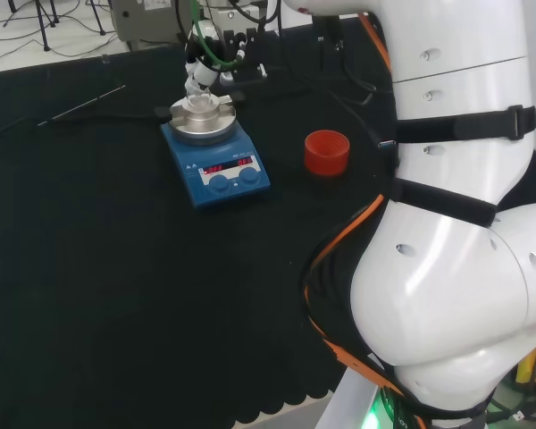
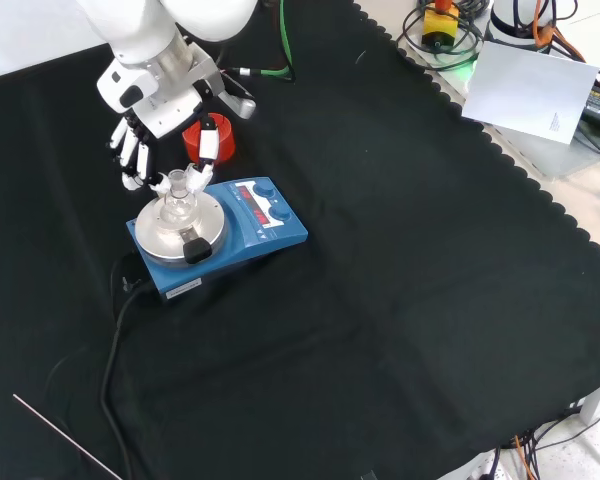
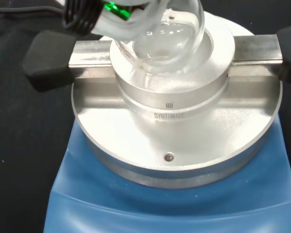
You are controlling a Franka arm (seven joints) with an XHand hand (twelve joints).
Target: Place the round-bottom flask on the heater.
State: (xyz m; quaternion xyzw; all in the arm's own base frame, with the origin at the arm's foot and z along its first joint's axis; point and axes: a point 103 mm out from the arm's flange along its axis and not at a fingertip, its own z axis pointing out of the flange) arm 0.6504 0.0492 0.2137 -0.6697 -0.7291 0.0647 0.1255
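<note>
A clear round-bottom flask (image 2: pixel 178 205) sits with its bulb in the well of the silver block on the blue heater (image 2: pixel 270 215). The hand (image 2: pixel 165 110) hangs over it from the front view's top, with its fingertips (image 2: pixel 202 172) curled in against the flask's neck on both sides. The head view shows the hand (image 1: pixel 199 71) above the flask (image 1: pixel 199 105) and the heater (image 1: pixel 219 170) at the bench's far middle. Up close in the wrist view, the glass bulb (image 3: pixel 165 43) rests in the block's round well above the heater (image 3: pixel 87 204).
A red ribbed stand (image 1: pixel 327 152) is to the right of the heater in the head view, and behind the hand in the front view (image 2: pixel 192 140). A thin metal rod (image 1: pixel 80 105) lies on the cloth. The heater's black cable (image 2: pixel 115 330) trails toward the front view's bottom.
</note>
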